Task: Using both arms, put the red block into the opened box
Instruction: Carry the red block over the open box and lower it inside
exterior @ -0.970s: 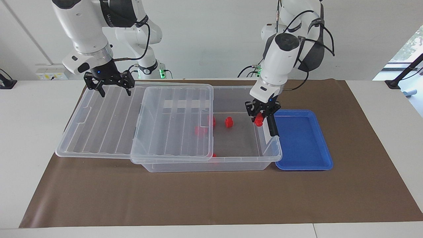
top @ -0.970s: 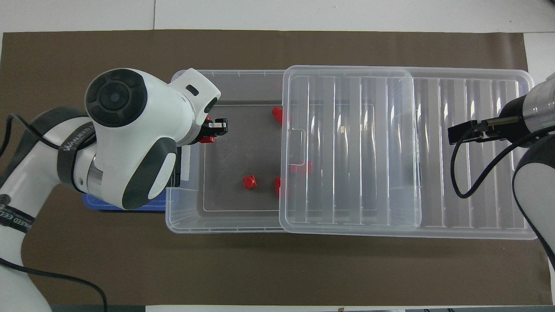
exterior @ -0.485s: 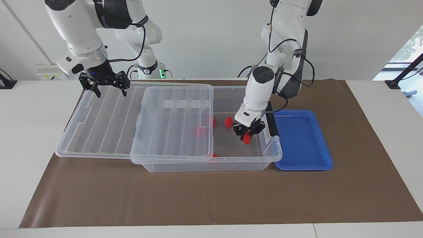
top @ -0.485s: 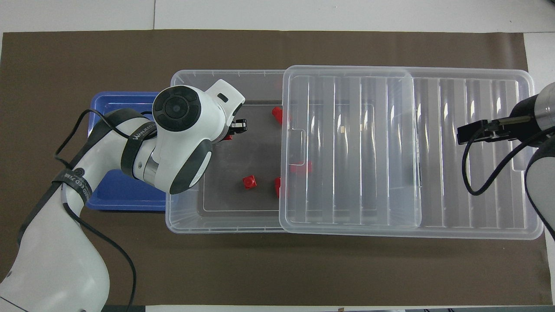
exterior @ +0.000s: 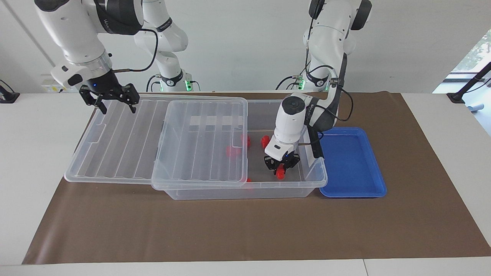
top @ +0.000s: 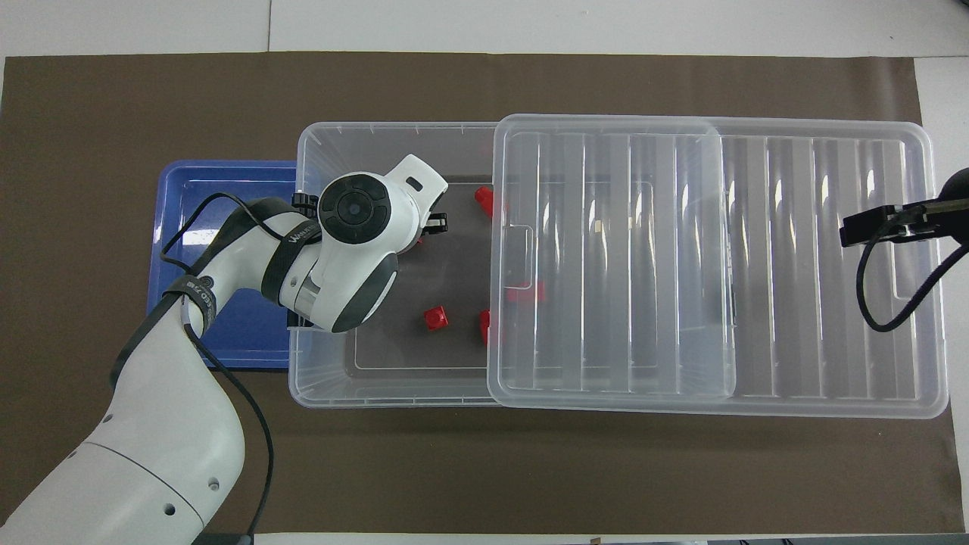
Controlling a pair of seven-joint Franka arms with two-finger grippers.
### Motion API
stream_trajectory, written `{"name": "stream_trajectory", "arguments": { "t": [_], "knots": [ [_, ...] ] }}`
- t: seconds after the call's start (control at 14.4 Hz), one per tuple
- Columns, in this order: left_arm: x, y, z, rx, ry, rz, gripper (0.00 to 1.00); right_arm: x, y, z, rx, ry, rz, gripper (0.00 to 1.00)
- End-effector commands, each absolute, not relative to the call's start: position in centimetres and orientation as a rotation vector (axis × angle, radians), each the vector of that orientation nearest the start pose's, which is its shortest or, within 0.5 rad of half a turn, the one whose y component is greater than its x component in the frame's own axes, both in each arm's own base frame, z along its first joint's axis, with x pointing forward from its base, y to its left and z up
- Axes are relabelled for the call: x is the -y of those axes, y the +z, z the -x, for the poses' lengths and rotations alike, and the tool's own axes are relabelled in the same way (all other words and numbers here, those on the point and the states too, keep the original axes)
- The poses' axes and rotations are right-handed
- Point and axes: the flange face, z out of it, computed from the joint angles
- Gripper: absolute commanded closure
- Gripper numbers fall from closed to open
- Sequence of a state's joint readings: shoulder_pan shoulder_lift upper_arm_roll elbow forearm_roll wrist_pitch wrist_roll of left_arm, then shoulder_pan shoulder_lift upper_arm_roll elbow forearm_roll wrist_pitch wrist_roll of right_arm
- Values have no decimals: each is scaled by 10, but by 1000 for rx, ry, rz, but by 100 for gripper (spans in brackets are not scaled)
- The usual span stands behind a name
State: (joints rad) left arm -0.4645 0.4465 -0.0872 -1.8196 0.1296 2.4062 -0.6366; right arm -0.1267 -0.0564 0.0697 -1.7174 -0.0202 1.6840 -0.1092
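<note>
My left gripper (exterior: 281, 170) is down inside the box (exterior: 268, 189), shut on a red block (exterior: 281, 175) that hangs at or just above the box floor, near the wall at the left arm's end. In the overhead view the left arm's wrist covers that block. The ribbed clear lid (exterior: 115, 142) is slid toward the right arm's end and covers half of the box (top: 318, 144). My right gripper (exterior: 109, 102) hovers open over the lid near the right arm's end, holding nothing.
Several other red blocks lie in the box: one in the uncovered part (top: 435, 318), others at or under the lid's edge (top: 484, 200). A shallow blue tray (exterior: 351, 165) sits beside the box at the left arm's end. Brown paper covers the table.
The left gripper has come down into the box with the red block, moving toward the right arm's end. The right gripper has drifted toward the right arm's end of the table.
</note>
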Motion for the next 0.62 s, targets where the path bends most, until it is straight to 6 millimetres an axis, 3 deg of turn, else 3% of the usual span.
{"name": "stream_trajectory", "arguments": {
  "t": [0.0,0.07,0.35,0.55],
  "knots": [
    [339,306,-564,14,-281,3156,26,81,586,-538,111,-60,3161,80],
    [339,307,-564,10,-271,3152,0,91,582,-535,179,-68,3161,100],
    [333,337,-562,21,-276,3142,0,145,562,-538,385,-160,3169,100],
    [324,389,-551,30,-264,3118,0,205,519,-542,250,-98,3166,100]
  ]
}}
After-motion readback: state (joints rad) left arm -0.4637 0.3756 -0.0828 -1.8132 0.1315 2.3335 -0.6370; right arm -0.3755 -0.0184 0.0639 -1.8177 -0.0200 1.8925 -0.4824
